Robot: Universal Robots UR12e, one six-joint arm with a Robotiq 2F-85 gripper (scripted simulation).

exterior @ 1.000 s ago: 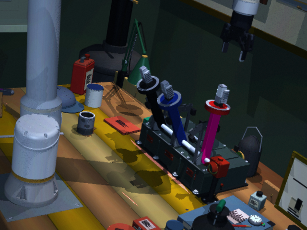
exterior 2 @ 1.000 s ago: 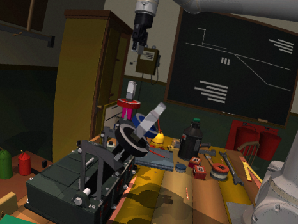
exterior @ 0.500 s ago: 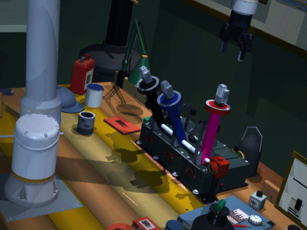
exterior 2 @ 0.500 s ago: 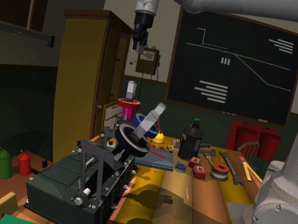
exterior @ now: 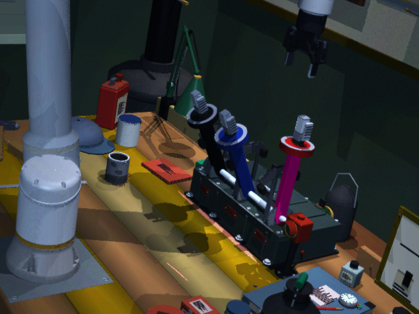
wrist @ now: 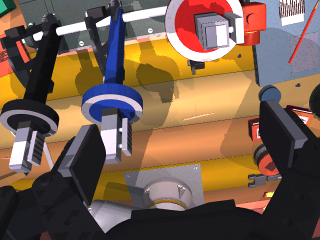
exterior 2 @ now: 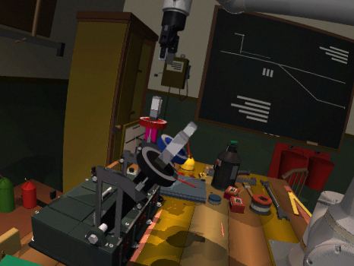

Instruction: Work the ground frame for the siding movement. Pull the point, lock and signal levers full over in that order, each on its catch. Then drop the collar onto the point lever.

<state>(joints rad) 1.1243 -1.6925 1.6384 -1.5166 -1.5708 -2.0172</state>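
The blue lever [exterior 2: 171,143] is largely hidden behind the black one in the second side camera. On the dark ground frame [exterior: 260,216] the black lever [exterior: 207,135] and the blue lever [exterior: 237,152] both lean over toward the bench front. The magenta lever with the red disc [exterior: 292,169] stands nearly upright at the frame's right end. A red collar-like block [exterior: 299,227] sits at that end by the magenta lever's foot. My gripper [exterior: 304,64] hangs high above and behind the magenta lever [wrist: 206,31], open and empty.
The arm's grey base column [exterior: 47,169] stands at the bench's left front. A grey cup [exterior: 117,167], a white can [exterior: 128,130], a red tin [exterior: 112,100] and a red pad [exterior: 166,170] lie left of the frame. A blue tray [exterior: 314,290] with a watch lies to the right.
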